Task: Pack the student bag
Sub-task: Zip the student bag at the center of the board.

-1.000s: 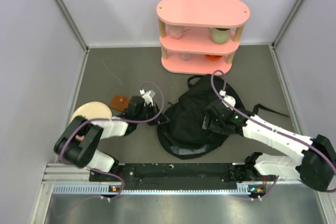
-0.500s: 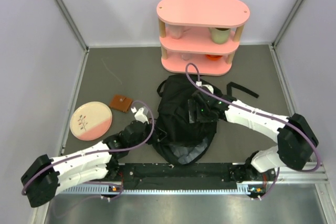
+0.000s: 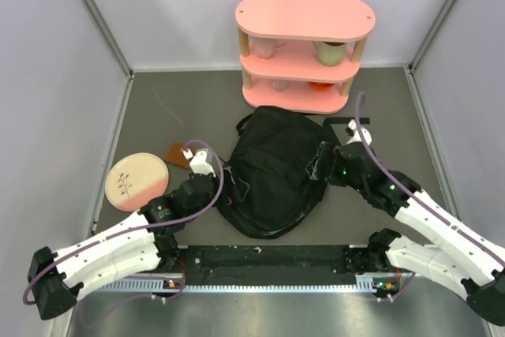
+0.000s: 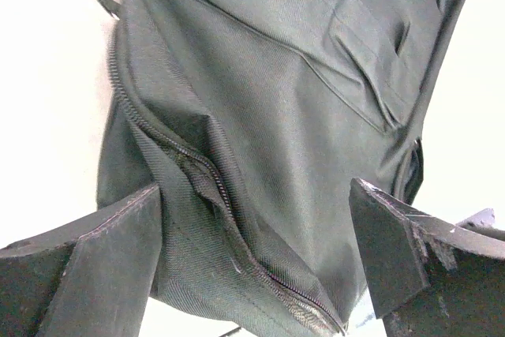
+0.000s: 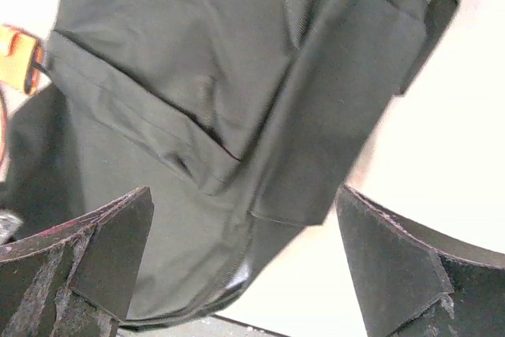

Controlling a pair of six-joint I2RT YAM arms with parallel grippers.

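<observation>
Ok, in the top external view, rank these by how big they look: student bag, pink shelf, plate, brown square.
1 and 2, unranked: pink shelf and student bag. They look about alike, and the shelf's top stands nearer the camera.
3. plate
4. brown square, clearly the smallest.

Centre filled by student bag; pink shelf just behind; plate left; far floor corners open.

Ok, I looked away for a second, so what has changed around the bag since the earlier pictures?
The student bag shifted left and flattened, its loose strap drawn in from the right. The right gripper pulled back from over the bag to its right edge; the left gripper sits at its left edge. Both are open. The plate, brown square and pink shelf stayed put.
</observation>
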